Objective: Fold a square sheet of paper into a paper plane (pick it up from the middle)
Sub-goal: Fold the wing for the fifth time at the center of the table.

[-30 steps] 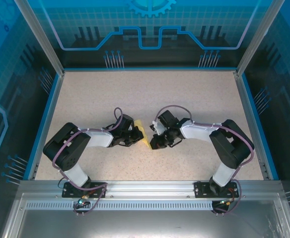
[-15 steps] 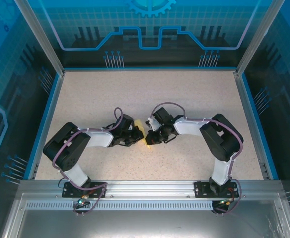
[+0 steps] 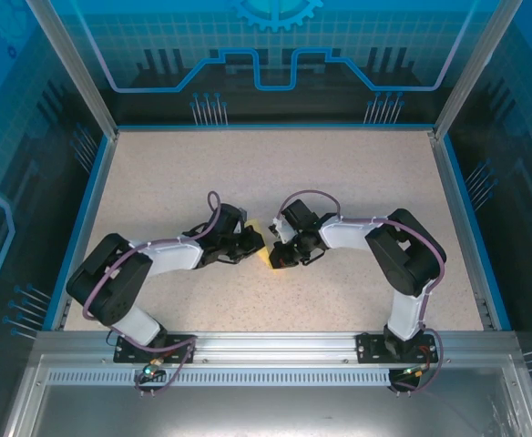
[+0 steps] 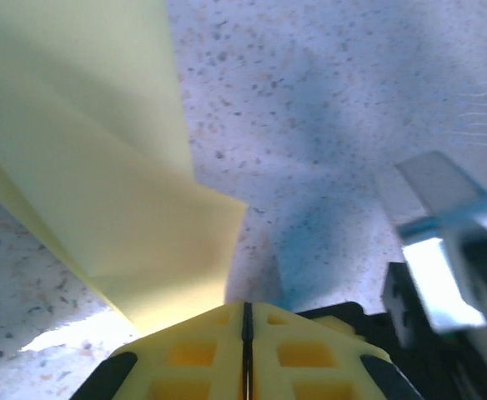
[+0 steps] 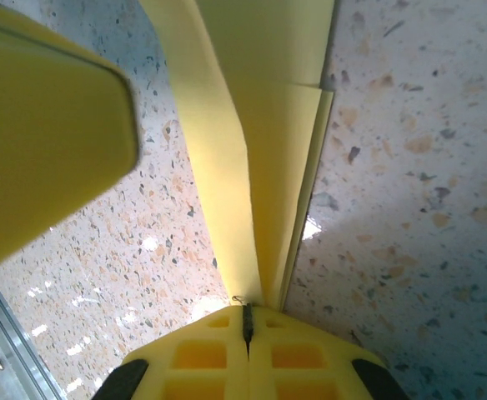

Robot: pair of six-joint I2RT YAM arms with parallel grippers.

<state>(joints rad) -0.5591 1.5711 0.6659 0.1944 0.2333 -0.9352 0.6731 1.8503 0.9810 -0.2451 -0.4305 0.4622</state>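
Note:
The sheet of paper (image 3: 267, 259), pale yellow and folded into narrow layers with a centre crease, lies at mid-table between my two grippers. My right gripper (image 3: 279, 252) is shut on it. In the right wrist view the folded paper (image 5: 260, 167) runs straight into the seam of the shut right gripper (image 5: 246, 310). A yellow finger of the left gripper (image 5: 43, 133) looms at the upper left of that view. My left gripper (image 3: 254, 244) is shut. In its wrist view the paper (image 4: 102, 167) reaches the left gripper (image 4: 245, 310) beside the seam, not in it.
The speckled tabletop (image 3: 275, 173) stretches beyond the grippers toward the back wall. A blue rim (image 3: 91, 218) and aluminium posts (image 3: 462, 82) bound the sides. The aluminium rail (image 3: 275, 350) with both arm bases runs along the near edge.
The right gripper slid left toward the paper, then held still. The left arm stretched out, its elbow dropping toward the lower left. Less of the paper shows between the grippers.

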